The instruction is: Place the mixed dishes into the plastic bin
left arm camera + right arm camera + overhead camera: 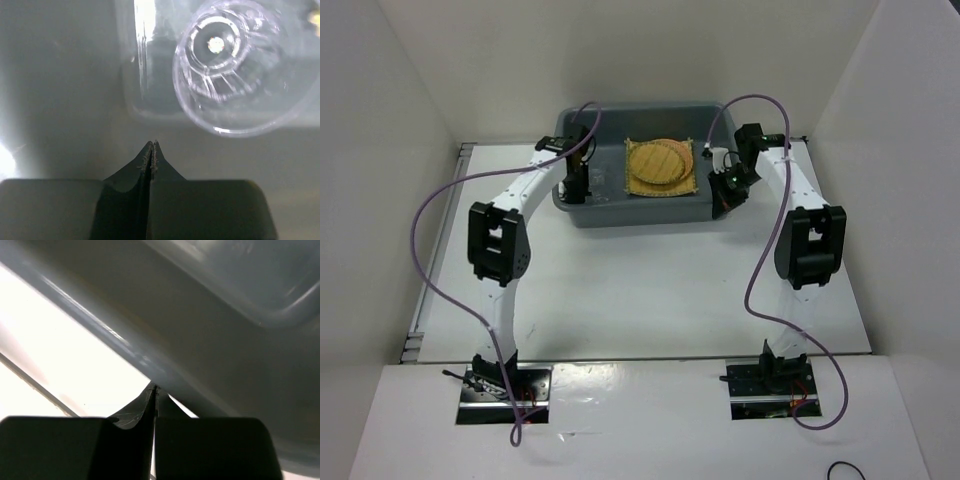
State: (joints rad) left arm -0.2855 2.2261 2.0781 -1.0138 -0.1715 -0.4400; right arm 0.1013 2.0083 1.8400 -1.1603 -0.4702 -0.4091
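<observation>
My left gripper (pixel 152 146), fingers pressed together on nothing, is inside the plastic bin (pixel 620 214) at its left end. Just ahead is a ribbed clear glass cup (pixel 235 70), cut off at the top. The glassy shape beside it is too blurred to name. Only the overhead view shows the square woven mat (pixel 686 186) and round disc (pixel 658 160) mid-bin. My right gripper (pixel 154 389), also pressed together, is outside the bin's right end, near its smooth grey wall.

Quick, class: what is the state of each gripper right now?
Left gripper: shut, empty; a clear glass cup lies ahead, untouched.
Right gripper: shut, empty.
</observation>
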